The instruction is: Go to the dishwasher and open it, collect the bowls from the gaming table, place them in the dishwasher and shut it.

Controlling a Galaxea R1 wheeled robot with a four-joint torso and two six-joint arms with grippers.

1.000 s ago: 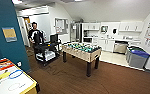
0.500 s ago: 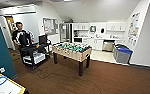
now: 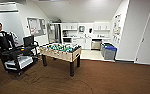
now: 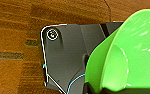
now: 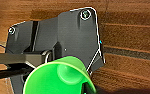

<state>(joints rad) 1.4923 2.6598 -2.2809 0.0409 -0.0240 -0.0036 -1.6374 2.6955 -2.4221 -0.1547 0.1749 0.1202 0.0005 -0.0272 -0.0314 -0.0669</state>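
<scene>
Bowls: one lime-green bowl [image 4: 131, 52] is at the left gripper and another lime-green bowl [image 5: 58, 77] at the right, above brown carpet [image 3: 103, 77]. Whether either pincer is clenched cannot be told. Dishwasher [image 3: 96, 45] stands shut in the far kitchen, beyond the football table [image 3: 61, 51].

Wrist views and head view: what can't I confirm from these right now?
- Left wrist view: lime green bowl cut off by the frame edge; grip hidden.
- Right wrist view: lime green bowl cut off likewise; grip unclear.
- Head view: dishwasher far off, blurred; door state unreadable.
</scene>
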